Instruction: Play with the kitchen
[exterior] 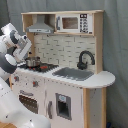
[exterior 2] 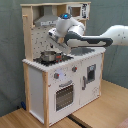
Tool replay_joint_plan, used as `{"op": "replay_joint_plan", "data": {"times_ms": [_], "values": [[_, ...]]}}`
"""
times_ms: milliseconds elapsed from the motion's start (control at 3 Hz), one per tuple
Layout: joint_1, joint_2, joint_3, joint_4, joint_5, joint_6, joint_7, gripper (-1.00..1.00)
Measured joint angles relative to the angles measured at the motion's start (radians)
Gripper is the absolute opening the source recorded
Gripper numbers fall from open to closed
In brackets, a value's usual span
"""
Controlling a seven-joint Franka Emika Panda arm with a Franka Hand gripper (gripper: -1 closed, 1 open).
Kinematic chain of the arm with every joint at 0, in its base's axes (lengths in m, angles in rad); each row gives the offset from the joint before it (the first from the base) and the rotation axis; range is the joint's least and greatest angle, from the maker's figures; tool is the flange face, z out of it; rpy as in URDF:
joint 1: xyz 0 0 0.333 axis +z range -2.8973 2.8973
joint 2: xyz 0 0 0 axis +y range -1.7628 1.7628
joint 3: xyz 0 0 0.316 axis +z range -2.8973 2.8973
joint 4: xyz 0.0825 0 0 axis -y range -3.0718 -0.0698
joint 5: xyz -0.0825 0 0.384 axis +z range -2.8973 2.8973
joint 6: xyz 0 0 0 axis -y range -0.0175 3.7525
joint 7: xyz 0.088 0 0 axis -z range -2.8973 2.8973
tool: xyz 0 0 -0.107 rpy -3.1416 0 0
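Observation:
The kitchen (exterior: 65, 85) is a toy of white panels and light wood, with a grey hood (exterior: 40, 26), a black faucet (exterior: 85, 59) and a sink (exterior: 72, 74). A small metal pot (exterior: 32, 62) stands on its stovetop. In the first exterior view my gripper (exterior: 26, 54) hangs just above and left of the pot. In the second exterior view the arm reaches in from the second exterior view's right, across the kitchen (exterior 2: 55, 85). There the gripper (exterior 2: 54, 41) is a little above the pot (exterior 2: 48, 56), under the hood (exterior 2: 47, 20).
A toy microwave (exterior: 75, 22) sits on the top shelf beside the hood. The oven window (exterior 2: 64, 95) and knobs (exterior 2: 57, 76) face the front. The kitchen stands on a wooden table (exterior 2: 100, 107). A grey curtain hangs behind.

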Motion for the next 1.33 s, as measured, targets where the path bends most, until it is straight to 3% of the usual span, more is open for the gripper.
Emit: {"op": "replay_joint_plan", "data": {"times_ms": [667, 1333], "values": [[-0.086, 0.0, 0.092, 0.062, 0.064, -0.087, -0.108, 1.0], [-0.201, 0.0, 0.207, 0.124, 0.076, -0.185, -0.143, 1.0]]}}
